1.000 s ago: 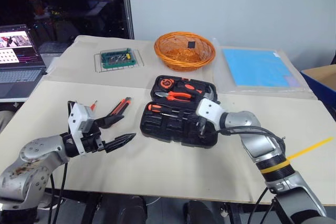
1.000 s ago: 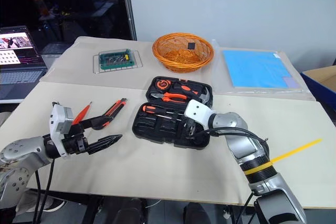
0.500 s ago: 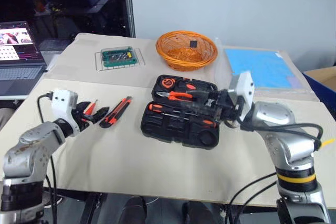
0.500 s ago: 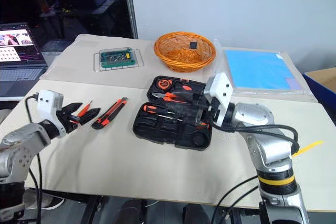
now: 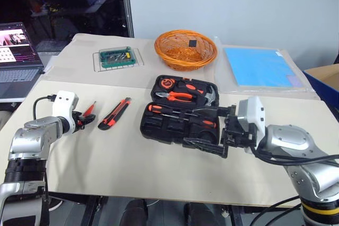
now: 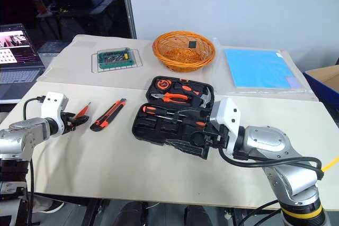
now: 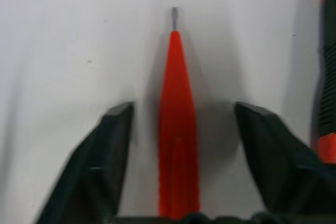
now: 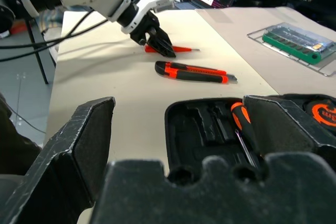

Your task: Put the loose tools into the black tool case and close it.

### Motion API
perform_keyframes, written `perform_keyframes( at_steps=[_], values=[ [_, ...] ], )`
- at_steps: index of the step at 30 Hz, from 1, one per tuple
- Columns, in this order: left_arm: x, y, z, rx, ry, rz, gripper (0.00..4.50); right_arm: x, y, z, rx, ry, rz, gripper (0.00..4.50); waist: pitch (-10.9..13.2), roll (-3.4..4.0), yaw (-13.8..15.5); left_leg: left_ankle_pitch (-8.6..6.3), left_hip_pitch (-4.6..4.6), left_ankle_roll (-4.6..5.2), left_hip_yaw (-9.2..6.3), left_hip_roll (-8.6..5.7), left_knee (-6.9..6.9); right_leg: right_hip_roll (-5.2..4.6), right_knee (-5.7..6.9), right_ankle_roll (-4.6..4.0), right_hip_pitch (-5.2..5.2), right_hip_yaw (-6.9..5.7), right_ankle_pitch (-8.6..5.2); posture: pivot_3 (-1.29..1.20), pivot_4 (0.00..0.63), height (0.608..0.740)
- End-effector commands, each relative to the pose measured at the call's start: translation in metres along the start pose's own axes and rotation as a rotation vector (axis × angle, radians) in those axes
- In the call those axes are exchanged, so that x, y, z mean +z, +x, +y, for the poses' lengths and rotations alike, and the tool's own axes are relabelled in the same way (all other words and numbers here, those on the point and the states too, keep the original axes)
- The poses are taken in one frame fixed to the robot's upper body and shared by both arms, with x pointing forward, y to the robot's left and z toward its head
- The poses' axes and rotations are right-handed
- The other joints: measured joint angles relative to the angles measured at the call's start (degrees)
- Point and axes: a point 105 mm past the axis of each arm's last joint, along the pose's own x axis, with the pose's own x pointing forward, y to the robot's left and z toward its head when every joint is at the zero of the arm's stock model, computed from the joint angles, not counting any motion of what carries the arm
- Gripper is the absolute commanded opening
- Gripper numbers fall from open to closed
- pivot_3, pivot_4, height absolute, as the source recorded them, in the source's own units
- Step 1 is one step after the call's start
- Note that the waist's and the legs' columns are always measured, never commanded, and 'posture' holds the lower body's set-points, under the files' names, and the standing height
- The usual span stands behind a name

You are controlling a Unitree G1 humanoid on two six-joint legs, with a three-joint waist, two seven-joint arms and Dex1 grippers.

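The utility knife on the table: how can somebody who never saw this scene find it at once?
Start at the open black tool case in the table's middle, then look toward the left gripper. The utility knife lies between them, flat on the table. It is broader than the slim red screwdriver beside it, with black and orange stripes.

Screwdriver handle cut off by frame edge

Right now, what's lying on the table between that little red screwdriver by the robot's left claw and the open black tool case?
The orange-black utility knife lies between the red screwdriver and the black tool case, as the left eye view shows.
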Motion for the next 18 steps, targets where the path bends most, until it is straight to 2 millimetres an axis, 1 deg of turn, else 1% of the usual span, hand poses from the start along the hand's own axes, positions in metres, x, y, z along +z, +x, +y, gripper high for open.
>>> perform_keyframes(
  at_steps=[1,3,4,6,8,9,11,12,13,14,15,17,18],
  values=[
    [-0.006,0.0,-0.004,-0.025,0.008,-0.01,1.49,0.011,-0.007,0.004,0.0,-0.046,-0.032,4.5,0.0,0.0,0.0,0.0,0.0,0.0,0.0,0.0,0.0,0.0,0.0,0.0,0.0,0.0,0.0,0.0,0.15,0.74],
    [0.01,-0.005,-0.012,-0.093,0.016,-0.119,0.7,0.01,-0.009,0.004,-0.004,-0.054,-0.029,4.5,0.0,0.0,-0.1,0.0,0.01,0.0,0.0,0.01,0.0,0.0,0.0,0.0,0.01,0.0,0.0,0.0,0.15,0.74],
    [0.018,-0.01,-0.015,-0.133,0.029,-0.167,0.47,0.009,-0.01,0.004,-0.005,-0.06,-0.028,4.5,0.0,0.0,0.0,0.0,0.01,-0.01,0.0,0.0,0.0,0.0,0.0,0.0,0.01,0.0,0.0,0.0,0.15,0.74],
    [0.041,-0.026,-0.019,-0.218,0.048,-0.268,0.44,0.008,-0.013,0.003,-0.008,-0.079,-0.02,4.5,0.0,-0.01,0.0,0.0,-0.01,0.0,0.0,0.01,0.0,0.0,0.0,-0.01,0.0,0.0,0.0,0.0,0.15,0.74],
    [0.067,-0.042,-0.031,-0.354,0.051,-0.34,0.44,0.007,-0.018,0.004,-0.014,-0.092,-0.008,4.5,0.0,-0.08,0.2,0.0,-0.08,0.0,-0.01,0.01,0.01,-0.01,0.0,-0.01,-0.04,0.0,0.0,0.0,0.15,0.74],
    [0.078,-0.049,-0.054,-0.498,0.134,-0.335,0.44,0.004,-0.024,0.004,-0.032,-0.095,0.008,4.5,0.1,-0.13,0.4,0.0,-0.1,0.0,-0.02,0.01,0.01,0.0,0.0,-0.01,-0.06,-0.03,0.0,0.0,0.15,0.74],
    [0.086,-0.058,-0.083,-0.668,0.254,-0.301,0.44,0.0,-0.031,0.005,-0.06,-0.099,0.031,4.5,0.1,-0.27,1.1,0.0,-0.12,-0.01,-0.04,0.0,0.03,0.0,0.0,-0.01,-0.05,-0.06,-0.01,0.0,0.15,0.74],
    [0.088,-0.058,-0.096,-0.728,0.301,-0.283,0.44,-0.001,-0.036,0.005,-0.079,-0.099,0.041,4.5,0.1,-0.27,1.4,-0.02,-0.22,-0.04,-0.06,0.0,0.06,0.0,-0.04,0.0,-0.06,-0.12,-0.03,0.0,0.15,0.74],
    [0.09,-0.056,-0.107,-0.774,0.35,-0.273,0.44,-0.002,-0.039,0.005,-0.096,-0.099,0.049,4.5,0.1,-0.19,1.6,-0.05,-0.22,-0.08,-0.06,-0.03,0.1,-0.03,-0.1,-0.01,-0.01,-0.12,-0.07,0.0,0.15,0.74],
    [0.091,-0.053,-0.123,-0.833,0.434,-0.261,0.44,-0.004,-0.044,0.006,-0.122,-0.098,0.062,4.5,0.0,-0.11,1.6,-0.08,-0.21,-0.14,-0.04,-0.09,0.12,-0.11,-0.14,-0.09,0.06,-0.11,-0.16,0.0,0.15,0.74],
    [0.095,-0.045,-0.144,-0.885,0.514,-0.254,0.44,-0.005,-0.052,0.008,-0.154,-0.095,0.08,4.5,0.0,0.03,1.7,-0.08,-0.21,-0.13,-0.03,-0.12,0.14,-0.13,-0.18,-0.08,0.13,-0.09,-0.17,0.0,0.15,0.74],
    [0.1,-0.03,-0.178,-0.954,0.633,-0.233,0.44,-0.006,-0.063,0.011,-0.2,-0.093,0.112,4.5,-0.1,0.09,2.3,0.04,-0.2,0.08,-0.07,-0.18,0.19,-0.11,-0.16,0.0,0.24,-0.07,-0.2,0.0,0.15,0.74],
    [0.101,-0.026,-0.188,-0.972,0.666,-0.225,0.44,-0.006,-0.065,0.012,-0.211,-0.092,0.12,4.5,0.0,0.07,2.5,0.13,-0.18,0.23,-0.11,-0.19,0.25,-0.07,-0.08,0.09,0.25,-0.07,-0.2,0.0,0.15,0.74]
  ],
)
